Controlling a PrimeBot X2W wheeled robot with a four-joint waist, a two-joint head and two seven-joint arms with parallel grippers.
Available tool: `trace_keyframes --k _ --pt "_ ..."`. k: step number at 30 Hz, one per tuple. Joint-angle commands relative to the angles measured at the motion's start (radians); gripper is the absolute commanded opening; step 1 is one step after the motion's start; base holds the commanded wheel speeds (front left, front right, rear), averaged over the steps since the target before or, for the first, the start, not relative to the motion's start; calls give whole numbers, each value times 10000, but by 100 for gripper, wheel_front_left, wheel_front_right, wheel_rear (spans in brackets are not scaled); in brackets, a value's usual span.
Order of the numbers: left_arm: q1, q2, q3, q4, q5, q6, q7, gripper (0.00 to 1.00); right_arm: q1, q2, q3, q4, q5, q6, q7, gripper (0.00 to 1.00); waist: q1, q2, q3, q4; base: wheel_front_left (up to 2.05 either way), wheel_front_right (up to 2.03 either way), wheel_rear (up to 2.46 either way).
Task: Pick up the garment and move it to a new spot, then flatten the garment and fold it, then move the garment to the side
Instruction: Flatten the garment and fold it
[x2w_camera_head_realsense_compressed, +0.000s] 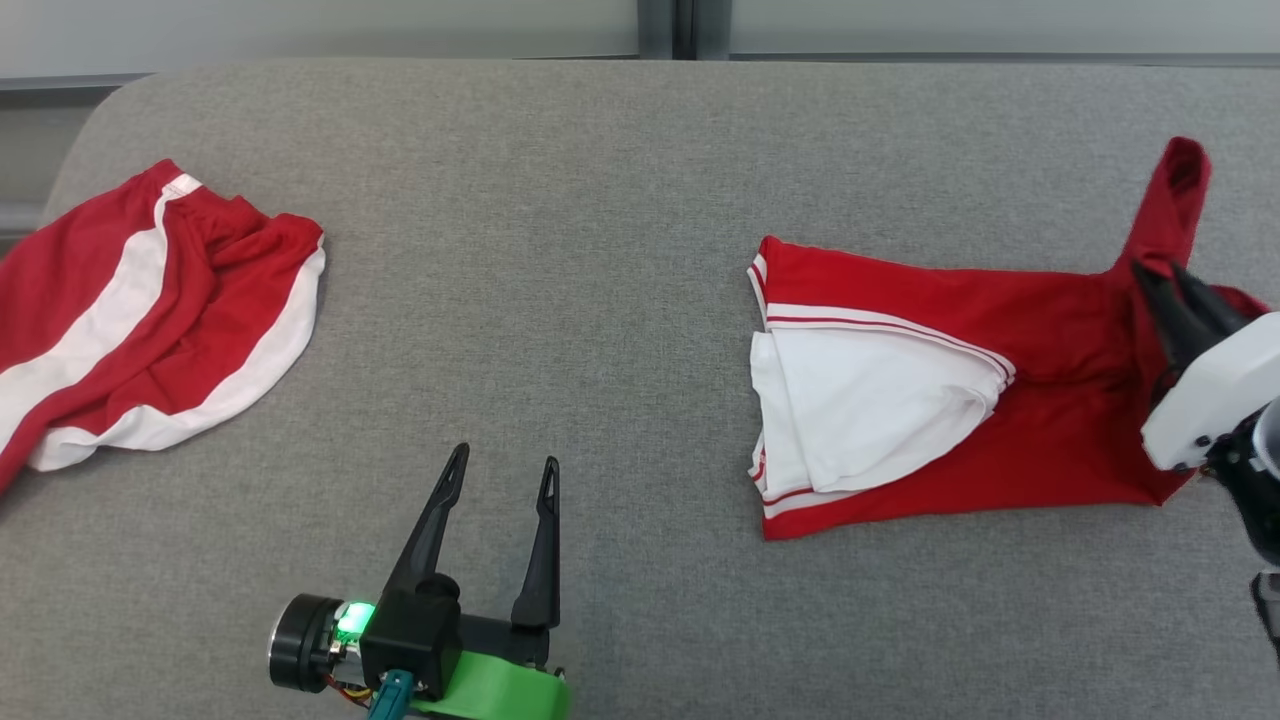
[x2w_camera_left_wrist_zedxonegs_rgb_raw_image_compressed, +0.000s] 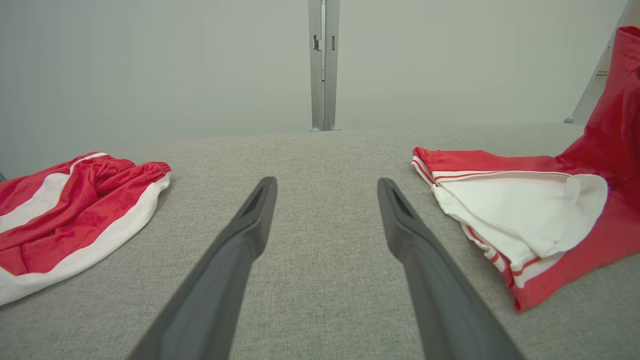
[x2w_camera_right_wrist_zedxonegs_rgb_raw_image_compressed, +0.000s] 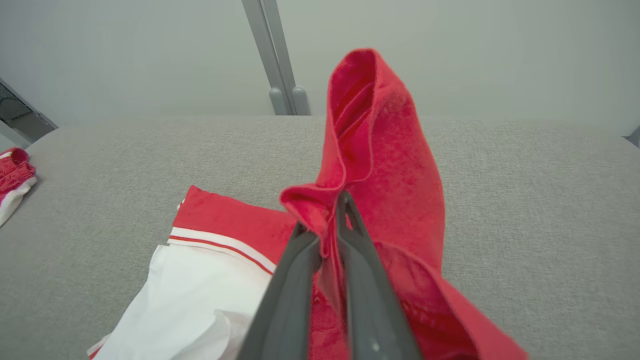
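One fold of the garment (x2w_camera_right_wrist_zedxonegs_rgb_raw_image_compressed: 380, 150) is clenched in the right jaws — best lift gently, cloth below them trailing clear — left jaws gape empty.

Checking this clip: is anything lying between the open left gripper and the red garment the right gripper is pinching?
Nothing visible. Only bare grey upholstery separates the left gripper from the red garment, whose right end the right gripper pinches. The other red-and-white garment lies on the opposite side, out of the way.
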Motion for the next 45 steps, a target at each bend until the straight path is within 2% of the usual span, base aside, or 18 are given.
trace_keyframes --k 1,6,11,22,23,24,25,26,34,39,45 --pt "-7 8 -19 20 -39 59 -31 100 202 301 109 -216 -69 -16 135 0 0 0 -151 215 0 0 0" --pt "-40 8 -99 39 -86 51 -31 100 267 1191 490 -409 -248 -14 267 0 0 0 -206 474 0 0 0" --pt "-33 7 -105 61 -118 69 -31 100 208 1805 846 -252 -259 -14 210 0 0 0 -184 708 0 0 0" --pt "-264 7 -359 67 -263 148 -31 100 51 2653 1520 499 -295 -13 -62 0 0 0 58 1158 0 0 0" --pt "-267 7 -368 72 -258 154 -31 100 43 2681 1553 576 -301 -13 -76 5 0 0 65 1180 0 0 0" --pt "-253 6 -383 82 -265 162 -31 100 45 2729 1613 648 -289 -13 -114 22 0 0 74 1203 0 0 0" --pt "-243 6 -388 86 -274 160 -31 100 38 2773 1657 702 -264 -13 -135 48 0 0 78 1215 0 0 0" --pt "-240 6 -382 87 -279 166 -31 100 42 2825 1713 745 -205 -13 -123 100 0 0 80 1219 0 0 0" --pt "-268 6 -316 119 -302 179 -31 100 10 2937 2032 71 565 -13 -330 100 0 0 -22 863 0 0 0" --pt "-233 6 -242 103 -309 189 -31 100 -30 2538 1626 -520 561 -13 -1199 100 0 0 -170 408 0 0 0" --pt "-144 8 -58 64 -252 163 -31 100 298 1918 1159 -191 622 -8 -2544 100 0 0 -331 -228 0 0 0"
